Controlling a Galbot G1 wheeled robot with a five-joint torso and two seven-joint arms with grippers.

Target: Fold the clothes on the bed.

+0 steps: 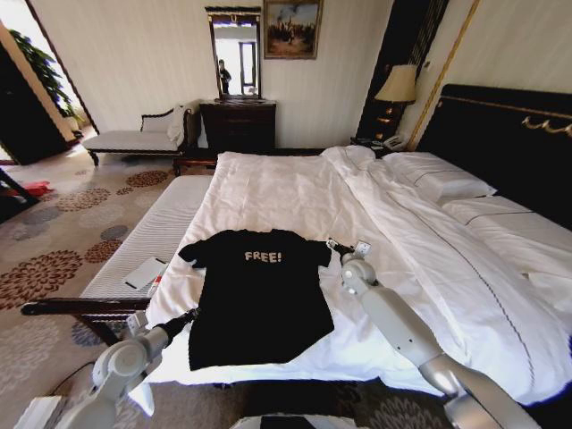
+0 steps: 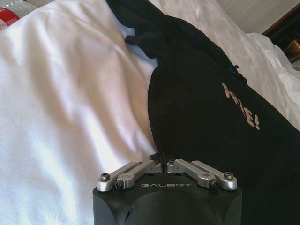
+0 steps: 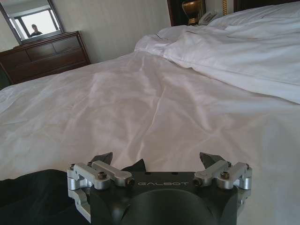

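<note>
Our left pincer [image 2: 161, 165] has its fingers pressed together at the T-shirt's [image 1: 259, 290] lower left edge; whether cloth is caught between them we cannot tell. Our right pincer [image 3: 157, 161] stands with fingers wide apart, at the shirt's right sleeve, a dark corner of cloth between them. The shirt lies flat, face up, on the bed [image 1: 295, 192] near its foot, "FREE!" showing. Beyond it we see rumpled duvet [image 1: 429, 241].

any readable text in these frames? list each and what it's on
"FREE!": pale letters on the chest of the black T-shirt.
"GALBOT": on the left tool body.
"GALBOT": on the right tool body.
White paper on the bench: too small to read.
</note>
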